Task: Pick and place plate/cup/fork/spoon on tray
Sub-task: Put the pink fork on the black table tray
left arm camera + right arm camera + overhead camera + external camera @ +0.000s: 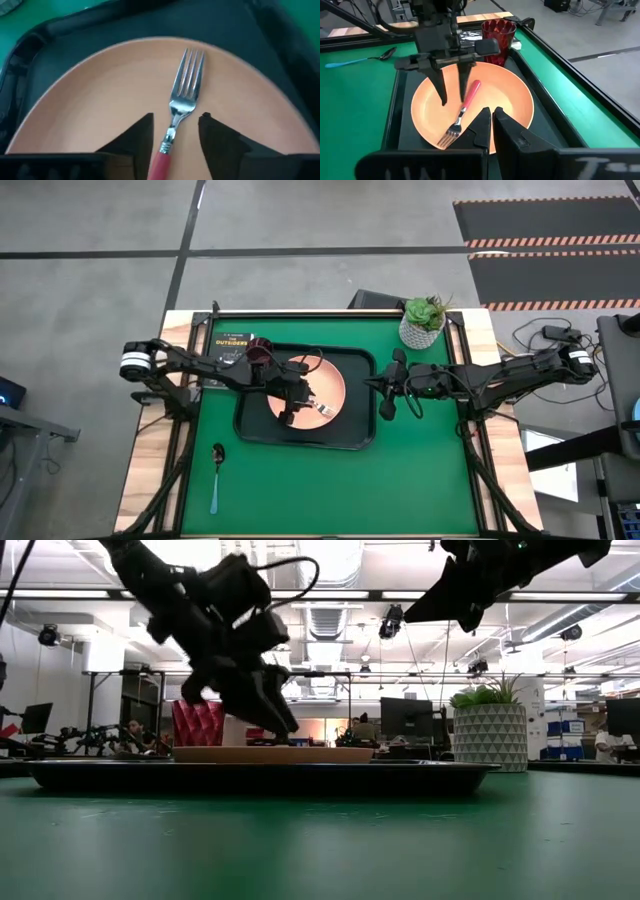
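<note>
The peach-orange plate [335, 375] lies flat in the black tray [350, 435]. The pink-handled fork [185, 85] lies on the plate, tines toward the tray's right side. The dark red cup [262, 355] stands in the tray's far left corner. The blue-handled spoon [217, 475] lies on the green table, near left of the tray. My left gripper [175, 127] is open just over the plate; its fingers stand on either side of the fork's neck and touch nothing. My right gripper [492, 117] is shut and empty above the tray's right rim.
A white pot with a green plant [422, 323] stands at the table's far right. A small black book [230, 343] lies at the far left, left of the cup. Green table shows in front of the tray and to its right.
</note>
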### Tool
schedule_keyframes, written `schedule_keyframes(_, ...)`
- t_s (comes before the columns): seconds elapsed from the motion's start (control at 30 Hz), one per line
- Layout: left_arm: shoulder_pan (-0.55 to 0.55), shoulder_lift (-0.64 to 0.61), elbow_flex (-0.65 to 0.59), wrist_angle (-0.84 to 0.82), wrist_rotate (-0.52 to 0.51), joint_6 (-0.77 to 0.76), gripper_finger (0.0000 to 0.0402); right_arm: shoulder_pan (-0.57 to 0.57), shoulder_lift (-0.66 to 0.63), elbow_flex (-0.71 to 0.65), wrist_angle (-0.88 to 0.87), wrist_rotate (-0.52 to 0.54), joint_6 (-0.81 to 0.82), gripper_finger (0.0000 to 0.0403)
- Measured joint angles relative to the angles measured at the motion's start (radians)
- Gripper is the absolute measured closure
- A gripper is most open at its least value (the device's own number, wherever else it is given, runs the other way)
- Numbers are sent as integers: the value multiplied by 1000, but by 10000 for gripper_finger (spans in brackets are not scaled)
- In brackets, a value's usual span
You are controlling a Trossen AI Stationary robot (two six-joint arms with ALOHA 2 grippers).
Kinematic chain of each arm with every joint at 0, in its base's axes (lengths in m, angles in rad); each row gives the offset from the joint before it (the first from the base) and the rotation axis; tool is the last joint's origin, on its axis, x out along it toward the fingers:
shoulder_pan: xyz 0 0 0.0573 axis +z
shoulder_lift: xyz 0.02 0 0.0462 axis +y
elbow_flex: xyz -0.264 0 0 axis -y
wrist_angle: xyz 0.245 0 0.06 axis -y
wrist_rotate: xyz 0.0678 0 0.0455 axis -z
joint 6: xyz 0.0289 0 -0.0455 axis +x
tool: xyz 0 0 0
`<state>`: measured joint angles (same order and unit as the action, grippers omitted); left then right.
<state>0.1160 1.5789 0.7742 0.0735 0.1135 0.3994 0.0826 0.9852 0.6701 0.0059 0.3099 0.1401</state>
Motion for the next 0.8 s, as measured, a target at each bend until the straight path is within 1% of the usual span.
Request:
schedule_keyframes(0.13,21,20,-44,97,9,7,242,0,0,0,0,-3,-2,394)
schedule_keyframes(0.27,35,56,-72,155,11,7,240,0,0,-1,0,-3,-7,394)
schedule_keyframes(0.53,41,136,-70,196,21,1,241,0,0,-4,0,-3,-8,394)
schedule_keyframes(0.6,42,146,-69,197,24,-1,250,0,0,-5,0,-3,-10,394)
schedule_keyframes(0.67,42,149,-68,197,25,-1,269,0,0,-5,0,-3,-11,394)
schedule_keyframes(0.8,42,149,-68,192,23,-1,328,0,0,-6,0,-3,-14,394)
